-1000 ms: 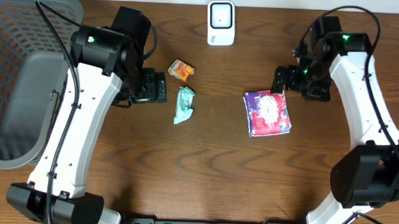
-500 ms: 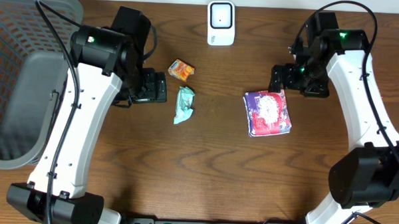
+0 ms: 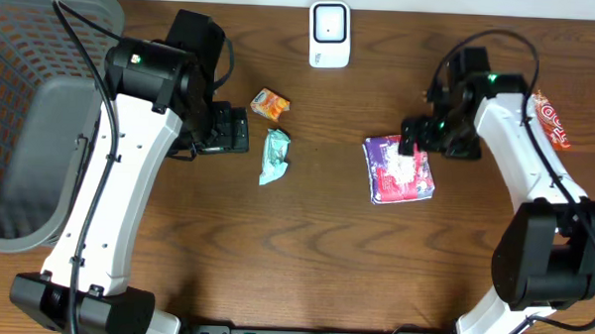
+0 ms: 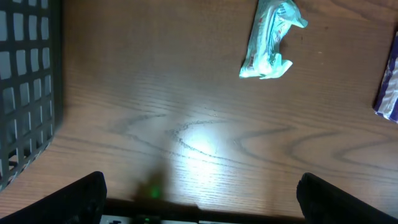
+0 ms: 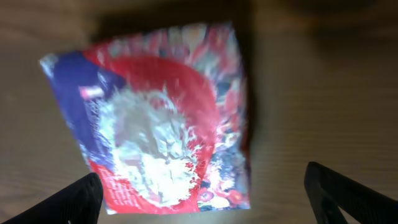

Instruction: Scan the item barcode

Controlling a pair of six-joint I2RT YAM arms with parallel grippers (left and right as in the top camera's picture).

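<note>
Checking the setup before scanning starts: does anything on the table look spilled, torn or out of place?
Nothing looks spilled or torn. One oddity: a red packet lies alone at the far right of the table, apart from the rest.

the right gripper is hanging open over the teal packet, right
Wrong packet. The right gripper hangs open over the purple and red packet, as the right wrist view shows. The teal packet lies apart from it, further left on the table.

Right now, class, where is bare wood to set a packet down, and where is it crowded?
Bare: the wide front strip below the teal packet and purple bag, and the gap between them. Crowded: around the orange packet, by the left claw.
</note>
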